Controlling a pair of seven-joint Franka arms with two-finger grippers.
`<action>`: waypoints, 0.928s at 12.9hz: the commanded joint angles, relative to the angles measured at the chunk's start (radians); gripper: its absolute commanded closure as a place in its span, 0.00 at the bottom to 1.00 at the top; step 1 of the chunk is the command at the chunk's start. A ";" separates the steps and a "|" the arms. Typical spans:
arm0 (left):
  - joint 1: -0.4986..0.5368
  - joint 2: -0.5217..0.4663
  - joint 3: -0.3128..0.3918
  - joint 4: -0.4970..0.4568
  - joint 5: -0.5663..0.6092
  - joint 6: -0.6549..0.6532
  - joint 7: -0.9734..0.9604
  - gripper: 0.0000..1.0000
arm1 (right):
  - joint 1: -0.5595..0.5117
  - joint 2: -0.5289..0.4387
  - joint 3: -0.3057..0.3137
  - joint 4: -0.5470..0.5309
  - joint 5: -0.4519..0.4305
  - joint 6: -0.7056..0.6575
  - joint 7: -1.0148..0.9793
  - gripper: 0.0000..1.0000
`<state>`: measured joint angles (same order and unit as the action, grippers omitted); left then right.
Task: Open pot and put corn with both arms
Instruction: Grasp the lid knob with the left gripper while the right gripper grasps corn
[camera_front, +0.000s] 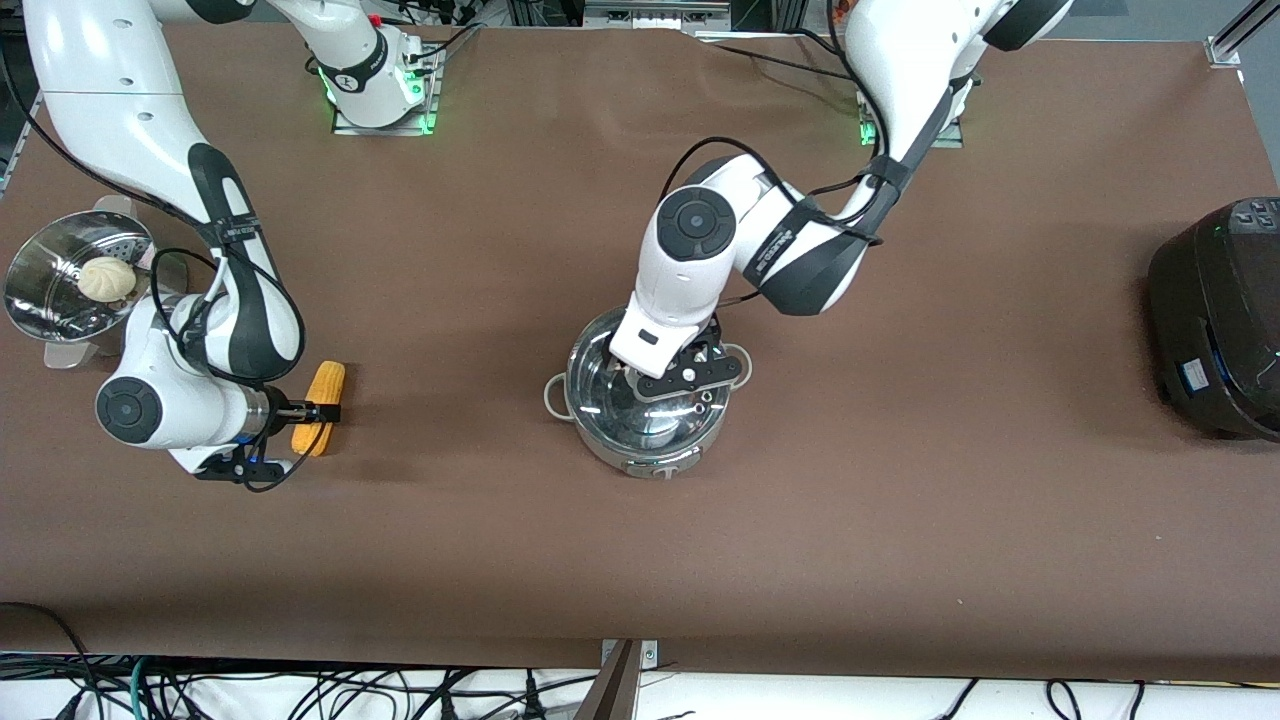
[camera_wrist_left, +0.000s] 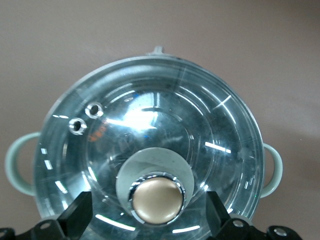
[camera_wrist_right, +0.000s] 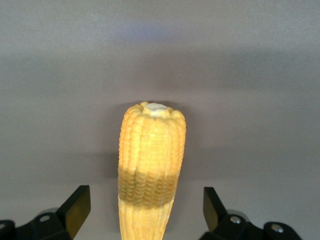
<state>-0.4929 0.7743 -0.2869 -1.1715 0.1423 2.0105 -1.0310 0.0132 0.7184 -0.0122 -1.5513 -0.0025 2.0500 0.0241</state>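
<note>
The steel pot (camera_front: 650, 458) stands mid-table with its glass lid (camera_front: 612, 405) on it. My left gripper (camera_front: 672, 385) hangs low over the lid. In the left wrist view the lid (camera_wrist_left: 150, 115) fills the picture. My left gripper (camera_wrist_left: 148, 217) is open, its fingers (camera_wrist_left: 77, 216) on either side of the tan knob (camera_wrist_left: 156, 199) and not touching it. The corn (camera_front: 320, 395) lies on the table toward the right arm's end. My right gripper (camera_front: 326, 411) is at it. In the right wrist view my right gripper (camera_wrist_right: 145, 212) is open astride the corn (camera_wrist_right: 151, 150), with a gap on each side.
A steel steamer basket (camera_front: 40, 300) with a white bun (camera_front: 107, 278) sits by the right arm's end of the table, farther from the front camera than the corn. A large black cooker (camera_front: 1220, 310) stands at the left arm's end. The pot's grey loop handles (camera_wrist_left: 15, 165) stick out sideways.
</note>
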 joint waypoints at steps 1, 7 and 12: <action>-0.025 0.033 0.012 0.047 0.033 0.004 -0.027 0.00 | -0.006 0.022 0.009 0.016 0.012 0.004 0.005 0.00; -0.030 0.036 0.014 0.039 0.034 0.004 -0.027 0.11 | -0.006 0.044 0.011 0.016 0.016 0.032 0.007 0.06; -0.024 0.036 0.014 0.038 0.034 0.004 -0.027 0.27 | -0.006 0.044 0.011 0.017 0.015 0.024 -0.010 0.88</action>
<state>-0.5075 0.7932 -0.2769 -1.1688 0.1441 2.0190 -1.0394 0.0133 0.7524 -0.0093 -1.5512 -0.0018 2.0760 0.0256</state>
